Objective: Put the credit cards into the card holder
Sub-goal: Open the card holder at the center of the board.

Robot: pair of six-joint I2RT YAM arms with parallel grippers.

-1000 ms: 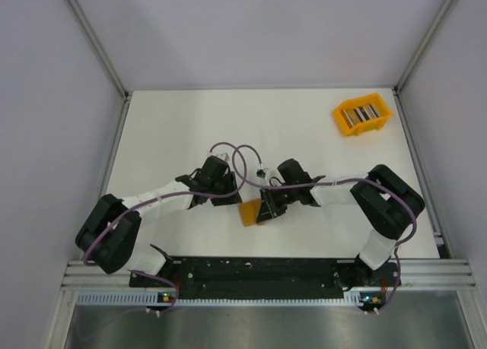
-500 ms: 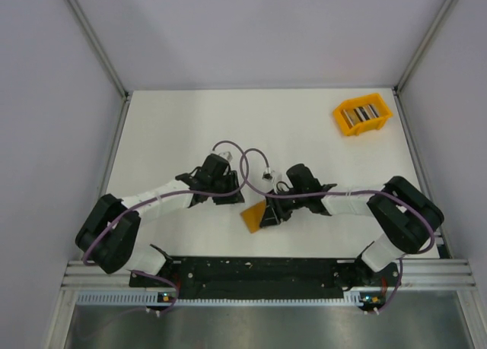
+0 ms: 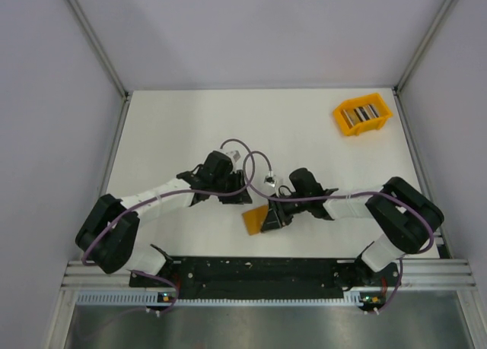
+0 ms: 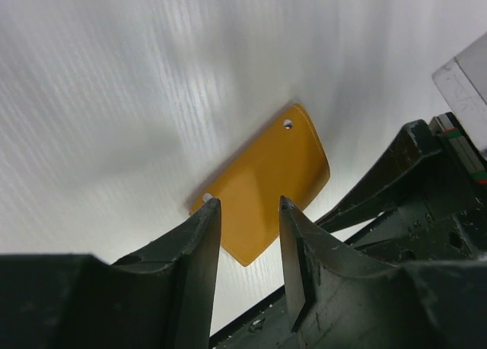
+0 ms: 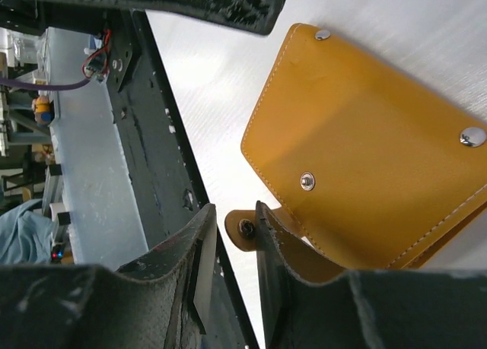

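The mustard-orange card holder (image 3: 253, 220) lies folded on the white table near the front edge. It also shows in the left wrist view (image 4: 266, 178) and the right wrist view (image 5: 365, 144). My right gripper (image 3: 272, 219) is at the holder's right edge, jaws a little apart (image 5: 232, 216). The clasp tab (image 5: 242, 228) sits between the jaws, against one finger (image 5: 278, 235) that is tucked under the holder's edge. My left gripper (image 3: 237, 188) hovers just behind the holder, open and empty (image 4: 247, 204). The credit cards (image 3: 363, 113) stand as a striped row in the orange bin.
The bright orange plastic bin (image 3: 342, 124) sits at the far right of the table. The black rail (image 3: 259, 269) with the arm bases runs along the near edge, close to the holder. Purple cables (image 3: 243, 155) loop above both wrists.
My right gripper has slid toward the near edge, and the holder has turned and shifted a little with it. My left gripper has edged right, closer to the holder.
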